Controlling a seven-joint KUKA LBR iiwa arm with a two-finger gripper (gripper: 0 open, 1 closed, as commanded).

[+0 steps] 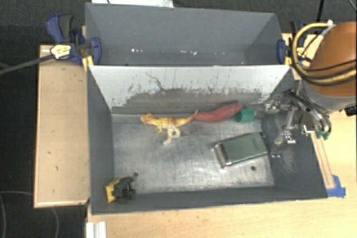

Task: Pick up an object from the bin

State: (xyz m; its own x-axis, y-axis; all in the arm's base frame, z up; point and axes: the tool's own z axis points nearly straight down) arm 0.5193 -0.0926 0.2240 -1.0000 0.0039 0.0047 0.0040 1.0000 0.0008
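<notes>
The gripper (pixel 281 139) is seen at the right side of the grey metal bin (pixel 100 136), just beside a flat grey-green rectangular case (pixel 241 149). Its width cannot be told.

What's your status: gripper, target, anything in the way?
Gripper at right side of bin, beside the grey-green flat case. Green block and red oblong toy along back wall nearby. Orange dinosaur, yellow toy truck well clear to the left.

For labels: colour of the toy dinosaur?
Orange-yellow toy dinosaur, best in the camera view.
</notes>
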